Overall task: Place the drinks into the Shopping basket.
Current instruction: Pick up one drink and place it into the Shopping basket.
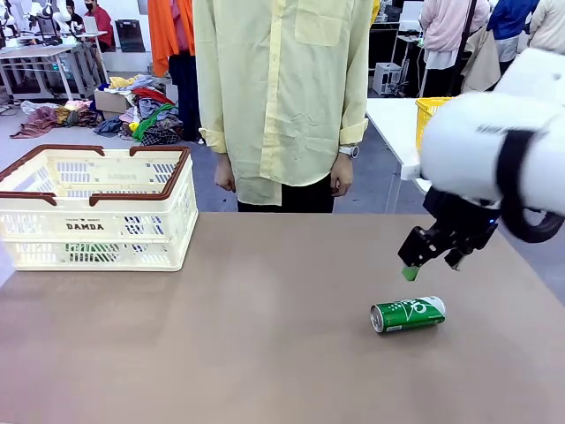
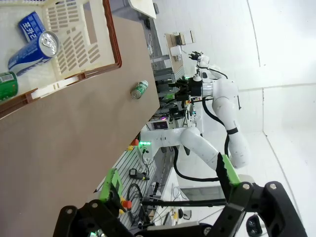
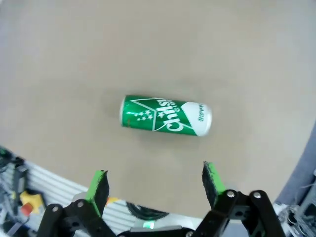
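As things lie now: 1 drink is out of the basket, and its pick-up is not yet begun.
Desk: brown; carries the basket and the can.
Shopping basket: at the desk's left; a blue can lies inside.
Left pincer: pads apart, empty, well apart from the loose can.
Right pincer: pads apart, empty, hovering above the can without touching it.
Green can: on its side at the desk's right, well apart from the basket. Its long axis runs left-right, with 1 flat end toward the basket's side.
Next move: the pads seem lined up along that axis. It probably calls for a wrist roll, then lowering and closing across the round body.
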